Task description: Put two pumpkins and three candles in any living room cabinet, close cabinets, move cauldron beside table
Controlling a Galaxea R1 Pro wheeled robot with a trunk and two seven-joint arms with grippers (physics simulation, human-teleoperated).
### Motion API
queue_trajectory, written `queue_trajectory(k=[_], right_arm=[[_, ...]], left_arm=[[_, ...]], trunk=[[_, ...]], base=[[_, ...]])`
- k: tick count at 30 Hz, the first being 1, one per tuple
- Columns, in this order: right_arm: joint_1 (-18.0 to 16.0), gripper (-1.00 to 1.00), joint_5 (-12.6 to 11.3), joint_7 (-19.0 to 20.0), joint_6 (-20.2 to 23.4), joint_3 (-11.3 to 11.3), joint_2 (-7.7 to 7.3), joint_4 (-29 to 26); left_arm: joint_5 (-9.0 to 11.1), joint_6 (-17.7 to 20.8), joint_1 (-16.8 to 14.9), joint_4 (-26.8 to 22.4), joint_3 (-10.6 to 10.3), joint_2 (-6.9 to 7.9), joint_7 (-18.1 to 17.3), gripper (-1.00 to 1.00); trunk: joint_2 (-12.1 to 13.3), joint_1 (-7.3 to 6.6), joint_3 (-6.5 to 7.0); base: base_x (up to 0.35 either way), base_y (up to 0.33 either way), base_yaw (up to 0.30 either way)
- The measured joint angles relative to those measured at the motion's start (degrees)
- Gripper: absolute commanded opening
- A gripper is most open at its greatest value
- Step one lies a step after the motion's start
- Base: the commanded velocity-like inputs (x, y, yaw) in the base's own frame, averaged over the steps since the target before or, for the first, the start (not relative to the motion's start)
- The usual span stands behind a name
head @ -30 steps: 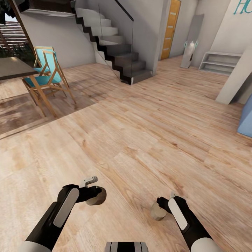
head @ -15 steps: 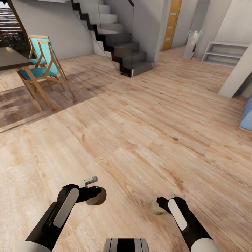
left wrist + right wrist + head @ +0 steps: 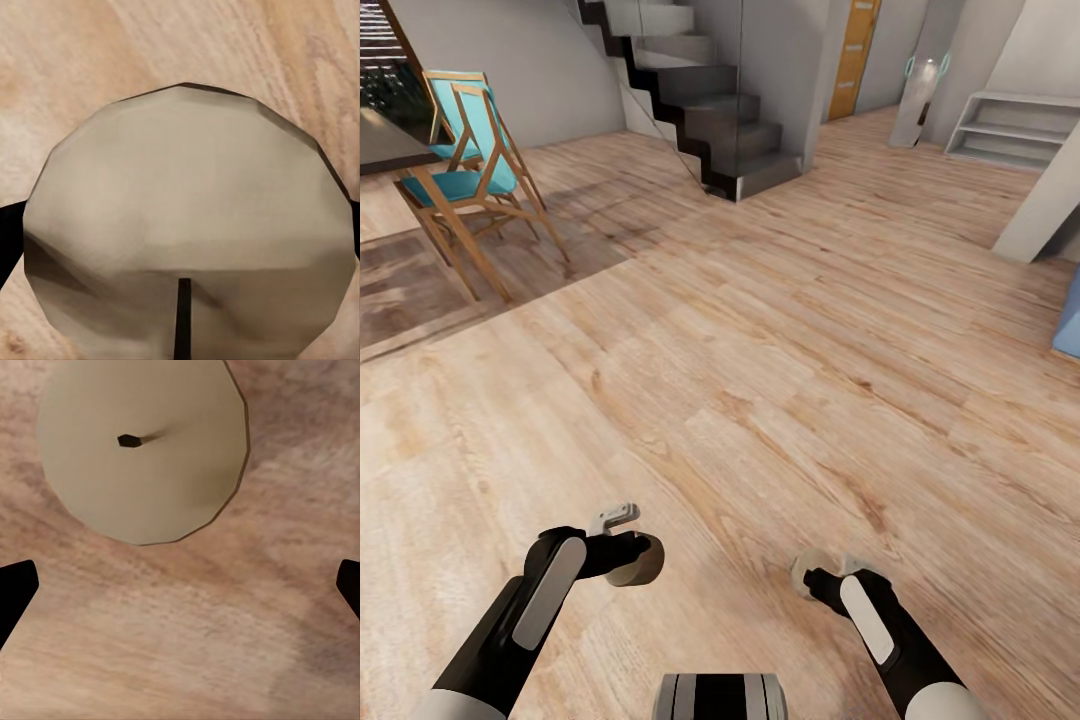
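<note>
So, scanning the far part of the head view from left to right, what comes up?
Dining table edge → teal chair → staircase → orange door → low grey shelf unit.

We are looking at a pale wood-grain floor (image 3: 780, 330) with brown streaks. The candle (image 3: 187, 225) is showing dull beige with a black wick; the other candle (image 3: 142, 450) is matching it. The chair (image 3: 465, 170) is showing teal cushions on a tan frame, the stairs (image 3: 705, 105) dark grey.

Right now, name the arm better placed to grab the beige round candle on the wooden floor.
Right: the right gripper is open behind the floor candle; the left gripper grips another candle.
</note>
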Motion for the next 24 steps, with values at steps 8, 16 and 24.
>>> queue_trajectory(k=[8,16,24], right_arm=[[0.0,1.0,0.04,0.08,-0.04,0.07,0.0,0.07],[0.0,1.0,0.0,0.13,-0.04,1.88,0.0,0.16],[0.0,1.0,0.0,0.1,-0.04,1.98,0.0,0.14]], left_arm=[[-0.01,0.0,0.0,0.0,0.0,-0.01,-0.04,-1.0],[0.01,0.0,0.0,0.0,0.0,-0.06,-0.09,-1.0],[-0.01,-0.01,0.0,0.1,-0.02,-0.08,-0.04,-1.0]], trunk=[[0.0,0.0,0.0],[0.0,-0.01,0.0],[0.0,-0.02,0.0]], base=[[0.018,0.005,0.0],[0.119,0.026,0.0],[0.216,-0.099,0.0]])
